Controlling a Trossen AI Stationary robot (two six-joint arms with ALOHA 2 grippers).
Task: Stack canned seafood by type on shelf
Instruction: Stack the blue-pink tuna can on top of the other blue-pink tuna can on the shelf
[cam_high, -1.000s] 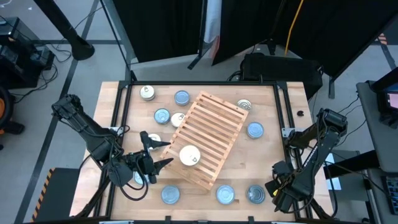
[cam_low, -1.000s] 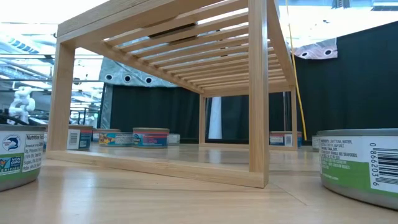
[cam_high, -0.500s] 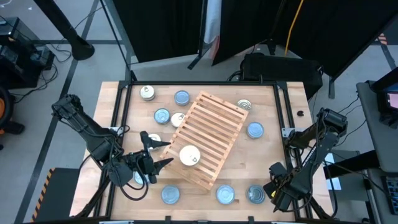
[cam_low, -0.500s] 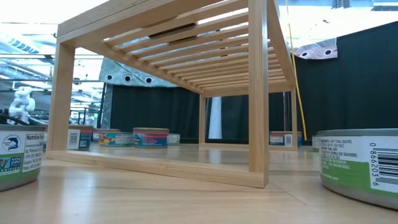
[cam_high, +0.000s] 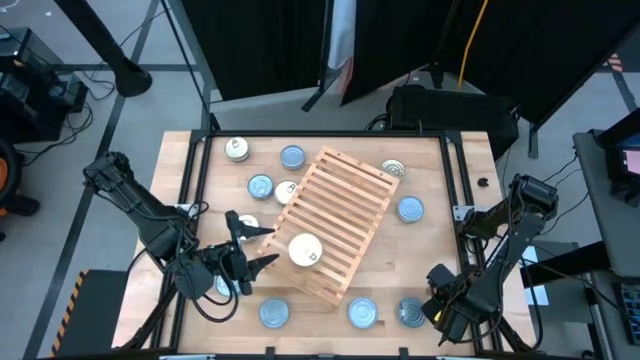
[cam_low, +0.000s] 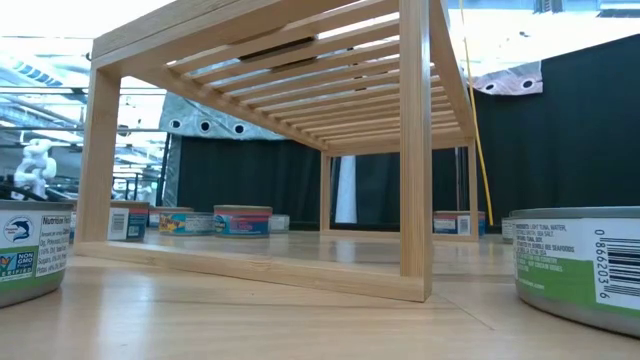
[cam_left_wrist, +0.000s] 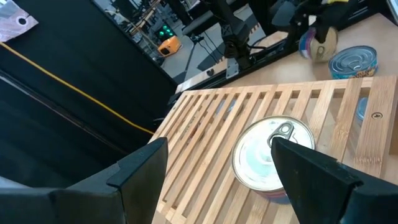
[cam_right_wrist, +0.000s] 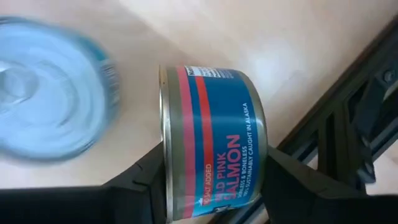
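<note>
The shelf (cam_high: 335, 225) is a light-wood slatted rack lying askew in the middle of the table. One white-topped pull-tab tin (cam_high: 305, 250) stands on its slats near the near-left end. My left gripper (cam_high: 262, 248) hangs open just to the left of that tin (cam_left_wrist: 273, 152), touching nothing. By the table's near right corner my right gripper (cam_high: 437, 303) points down, shut on a blue-and-red labelled salmon tin (cam_right_wrist: 214, 124). The left wrist view shows that tin (cam_left_wrist: 317, 43) turned on edge. My right gripper pinches the salmon tin between its two fingers, one on each flat end (cam_right_wrist: 163, 143). The fingers come from above and point down. The tin lies on its side with its label upward. Whether its wall rests on the table, I cannot tell.
Other tins stand scattered on the tabletop: blue-topped ones (cam_high: 362, 312) (cam_high: 273, 313) (cam_high: 410, 209) (cam_high: 260, 186), silver ones (cam_high: 411, 312) (cam_high: 393, 170) and white ones (cam_high: 237, 149). A black frame rail (cam_high: 455, 180) runs along the table's right side.
My right gripper has rolled a little about its own axis and edged slightly toward the silver tin at the near edge. The left arm has kept still.
</note>
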